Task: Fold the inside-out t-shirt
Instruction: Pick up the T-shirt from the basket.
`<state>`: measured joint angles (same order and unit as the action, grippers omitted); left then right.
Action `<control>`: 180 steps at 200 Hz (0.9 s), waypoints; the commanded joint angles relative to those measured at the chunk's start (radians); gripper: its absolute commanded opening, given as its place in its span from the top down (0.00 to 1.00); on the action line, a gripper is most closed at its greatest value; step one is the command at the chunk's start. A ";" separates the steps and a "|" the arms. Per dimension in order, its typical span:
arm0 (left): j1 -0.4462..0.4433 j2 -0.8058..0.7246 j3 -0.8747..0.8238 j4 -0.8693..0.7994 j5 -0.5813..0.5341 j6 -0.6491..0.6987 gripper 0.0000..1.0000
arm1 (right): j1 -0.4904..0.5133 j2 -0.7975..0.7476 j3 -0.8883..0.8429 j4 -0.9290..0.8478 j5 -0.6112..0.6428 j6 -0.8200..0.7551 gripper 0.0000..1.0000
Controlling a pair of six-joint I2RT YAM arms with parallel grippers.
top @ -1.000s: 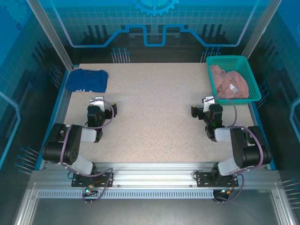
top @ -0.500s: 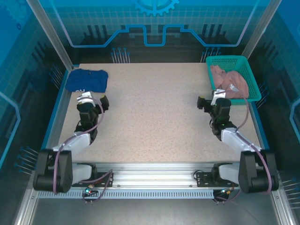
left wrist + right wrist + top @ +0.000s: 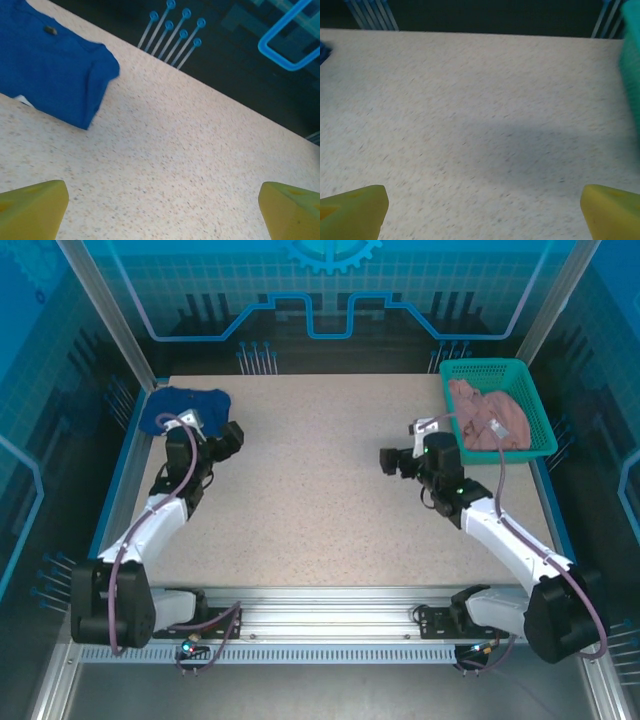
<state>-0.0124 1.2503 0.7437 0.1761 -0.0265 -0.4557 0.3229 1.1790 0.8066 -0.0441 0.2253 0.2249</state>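
**Surface.** A speckled beige table (image 3: 320, 510), flat and bare across its middle.

**Enclosure.** Blue-patterned translucent panels (image 3: 330, 300) close the far side and both flanks, carried on metal corner posts. An aluminium rail (image 3: 330, 618) bearing both arm bases runs along the near side.

**Landmark.** A teal mesh basket (image 3: 484, 365) stands in the table's far right corner, its outer rim close to the table edge.

**Open room.** Leftward from the basket the table is bare all the way to a dark blue folded garment (image 3: 185, 408), which lies in the opposite far corner, well apart from the basket. From the basket toward the rail, only the right arm crosses the surface.

**Task item.** The inside-out t-shirt (image 3: 480, 410), dusty pink, lies bunched inside the basket and covers most of its floor. A small white tag (image 3: 497, 427) shows on top of the cloth, near the basket's middle.

**Right gripper** (image 3: 482, 212). Positioned just left of the basket's near-left corner, over bare table, apart from both basket and t-shirt. Its yellow-green fingers (image 3: 352, 210) are spread wide with nothing between them. Its wrist view has open table ahead and the basket's teal wall at the right margin.

**Left gripper** (image 3: 162, 210). Positioned well apart from the basket, across the table, near the dark blue garment. Its fingers (image 3: 32, 207) are likewise spread wide and empty. Its wrist view has that garment ahead and to the left, with bare table under the jaws.

Neither gripper touches the table.
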 commanded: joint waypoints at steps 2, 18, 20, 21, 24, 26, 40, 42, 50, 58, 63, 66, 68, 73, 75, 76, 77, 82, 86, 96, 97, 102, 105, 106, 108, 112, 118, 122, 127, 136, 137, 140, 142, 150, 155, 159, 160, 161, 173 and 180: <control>-0.045 0.041 0.041 -0.075 0.153 -0.022 0.01 | -0.175 0.042 0.127 -0.159 0.036 0.008 0.00; -0.105 0.059 0.063 -0.082 0.168 -0.019 0.01 | -0.299 0.132 0.213 -0.227 0.086 0.019 0.00; -0.112 0.061 0.065 -0.082 0.170 -0.018 0.01 | -0.313 0.148 0.226 -0.235 0.094 0.018 0.00; -0.116 0.062 0.066 -0.082 0.170 -0.017 0.01 | -0.319 0.155 0.233 -0.240 0.097 0.018 0.00; -0.126 0.065 0.069 -0.081 0.173 -0.017 0.01 | -0.340 0.179 0.250 -0.251 0.107 0.016 0.00; -0.134 0.066 0.071 -0.081 0.175 -0.017 0.01 | -0.353 0.192 0.262 -0.259 0.113 0.014 0.00; -0.184 0.079 0.085 -0.074 0.181 -0.018 0.01 | -0.443 0.312 0.356 -0.310 0.108 0.019 0.01; -0.192 0.081 0.087 -0.075 0.181 -0.018 0.01 | -0.455 0.327 0.371 -0.318 0.105 0.022 0.01; -0.221 0.090 0.097 -0.071 0.181 -0.019 0.01 | -0.497 0.399 0.430 -0.341 0.084 0.033 0.01; -0.251 0.100 0.107 -0.065 0.183 -0.018 0.01 | -0.531 0.473 0.489 -0.361 0.057 0.041 0.01; -0.272 0.107 0.114 -0.061 0.183 -0.019 0.01 | -0.550 0.519 0.528 -0.375 0.042 0.047 0.01; -0.284 0.112 0.118 -0.060 0.183 -0.020 0.01 | -0.557 0.546 0.555 -0.387 0.031 0.049 0.01; -0.291 0.116 0.122 -0.058 0.183 -0.020 0.01 | -0.563 0.566 0.571 -0.392 0.023 0.050 0.01; -0.309 0.124 0.130 -0.055 0.184 -0.020 0.01 | -0.573 0.610 0.613 -0.409 0.011 0.049 0.01; -0.317 0.127 0.132 -0.054 0.185 -0.020 0.01 | -0.575 0.627 0.630 -0.414 0.011 0.050 0.01; -0.321 0.130 0.134 -0.054 0.186 -0.019 0.01 | -0.576 0.636 0.637 -0.417 0.010 0.050 0.01; -0.325 0.131 0.134 -0.054 0.186 -0.019 0.01 | -0.577 0.645 0.645 -0.420 0.010 0.050 0.01; -0.343 0.139 0.143 -0.053 0.183 -0.018 0.01 | -0.582 0.688 0.690 -0.438 0.010 0.046 0.01; -0.356 0.147 0.147 -0.052 0.181 -0.016 0.01 | -0.582 0.724 0.727 -0.456 0.011 0.043 0.01; -0.385 0.162 0.159 -0.051 0.174 -0.011 0.01 | -0.586 0.816 0.818 -0.504 0.031 0.037 0.02; -0.388 0.164 0.159 -0.052 0.173 -0.011 0.01 | -0.586 0.824 0.826 -0.509 0.032 0.037 0.02; -0.400 0.171 0.165 -0.052 0.171 -0.011 0.01 | -0.586 0.864 0.872 -0.531 0.036 0.034 0.02; -0.407 0.175 0.167 -0.052 0.169 -0.010 0.01 | -0.588 0.889 0.898 -0.541 0.039 0.032 0.02; -0.409 0.177 0.169 -0.052 0.168 -0.009 0.01 | -0.588 0.897 0.905 -0.545 0.039 0.031 0.02; -0.413 0.179 0.171 -0.052 0.168 -0.008 0.01 | -0.588 0.913 0.924 -0.550 0.041 0.029 0.02; -0.419 0.184 0.173 -0.052 0.166 -0.007 0.01 | -0.589 0.944 0.956 -0.565 0.047 0.026 0.02; -0.429 0.190 0.176 -0.053 0.165 -0.005 0.01 | -0.590 0.984 1.003 -0.588 0.050 0.021 0.03; -0.434 0.194 0.179 -0.055 0.165 -0.004 0.01 | -0.591 1.010 1.032 -0.598 0.053 0.017 0.04; -0.440 0.198 0.181 -0.058 0.164 -0.002 0.01 | -0.590 1.042 1.067 -0.611 0.056 0.010 0.04; -0.448 0.203 0.186 -0.065 0.161 0.002 0.01 | -0.591 1.095 1.126 -0.629 0.052 -0.002 0.05; -0.449 0.203 0.186 -0.065 0.161 0.003 0.01 | -0.591 1.100 1.132 -0.631 0.050 -0.003 0.05; -0.451 0.205 0.187 -0.067 0.161 0.004 0.01 | -0.590 1.120 1.155 -0.641 0.047 -0.005 0.05; -0.452 0.205 0.189 -0.068 0.162 0.005 0.01 | -0.592 1.132 1.170 -0.648 0.045 -0.007 0.05; -0.455 0.207 0.192 -0.076 0.161 0.006 0.01 | -0.592 1.189 1.232 -0.679 0.040 -0.012 0.07; -0.458 0.206 0.194 -0.080 0.160 0.008 0.01 | -0.591 1.218 1.266 -0.694 0.036 -0.028 0.09; -0.459 0.205 0.194 -0.084 0.158 0.011 0.01 | -0.590 1.239 1.301 -0.716 0.041 -0.032 0.11; -0.460 0.204 0.194 -0.086 0.158 0.011 0.01 | -0.590 1.244 1.308 -0.719 0.043 -0.032 0.12; -0.461 0.203 0.194 -0.087 0.158 0.011 0.01 | -0.590 1.248 1.316 -0.722 0.044 -0.033 0.12; -0.464 0.195 0.191 -0.098 0.153 0.017 0.01 | -0.590 1.285 1.369 -0.743 0.019 -0.050 0.19; -0.466 0.189 0.188 -0.103 0.150 0.020 0.01 | -0.590 1.299 1.391 -0.746 0.001 -0.061 0.25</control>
<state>-0.4633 1.4521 0.8974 0.1051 0.1284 -0.4667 -0.2630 2.4104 2.0914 -0.6746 0.2752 0.2127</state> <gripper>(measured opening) 0.989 0.833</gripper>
